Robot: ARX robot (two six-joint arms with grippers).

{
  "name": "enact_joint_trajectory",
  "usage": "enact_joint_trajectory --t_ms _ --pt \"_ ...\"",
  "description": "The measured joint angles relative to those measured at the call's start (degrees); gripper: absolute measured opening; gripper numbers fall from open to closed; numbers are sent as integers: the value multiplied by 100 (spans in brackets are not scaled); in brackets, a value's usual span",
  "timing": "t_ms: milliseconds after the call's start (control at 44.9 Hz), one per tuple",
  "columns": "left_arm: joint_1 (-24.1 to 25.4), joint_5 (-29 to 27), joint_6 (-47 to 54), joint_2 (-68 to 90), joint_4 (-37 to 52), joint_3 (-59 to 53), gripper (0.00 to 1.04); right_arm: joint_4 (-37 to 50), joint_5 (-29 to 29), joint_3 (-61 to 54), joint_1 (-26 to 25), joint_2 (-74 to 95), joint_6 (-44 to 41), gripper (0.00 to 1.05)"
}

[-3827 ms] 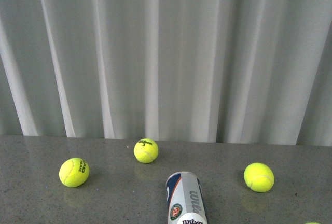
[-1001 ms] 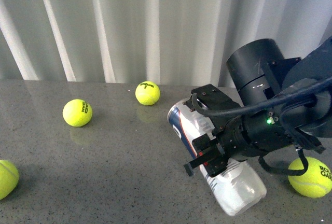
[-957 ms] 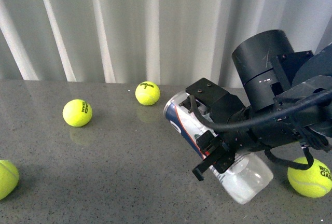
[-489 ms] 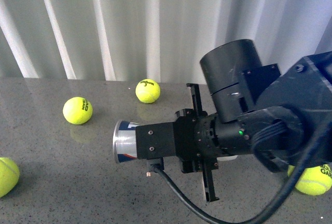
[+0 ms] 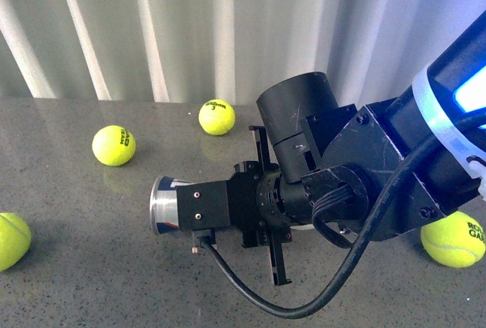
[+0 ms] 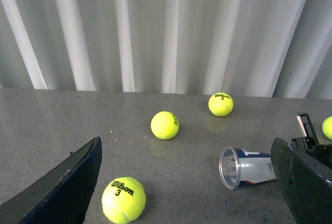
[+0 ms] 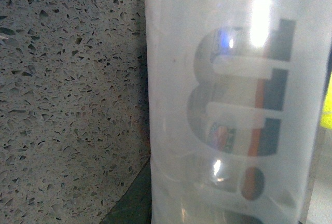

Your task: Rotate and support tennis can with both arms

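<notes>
right claw (image 5: pixel 267 205) was clamped on tennis can (image 5: pixel 163 205), level and low over the surface (image 5: pixel 91 267) | left claw (image 6: pixel 185 141) was apart, empty, well away | we judged the smooth tube could slip or sag while turning, gripped by one claw only

Soft, cool, even light coming off the curtain (image 5: pixel 190 32), hardly any hard shadows, just a faint sheen on the bench (image 5: pixel 76 282). Right wrist view is way too close: blurry, with a glare streak down the tennis can (image 7: pixel 228 105). In its own view the left gripper (image 6: pixel 185 151) looks dark and out of focus.
</notes>
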Motion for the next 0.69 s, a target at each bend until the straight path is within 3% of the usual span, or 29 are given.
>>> enact_joint_trajectory --t_ms 44,311,489,690 --pt "0 0 0 0 0 0 98 -22 -7 -11 -2 0 22 22" --pt "0 0 0 0 0 0 98 251 -160 -396 -68 -85 170 74" --pt "0 0 0 0 0 0 98 264 -199 -573 -129 -269 251 97" --pt "0 0 0 0 0 0 98 262 -306 -831 -162 -490 380 98"
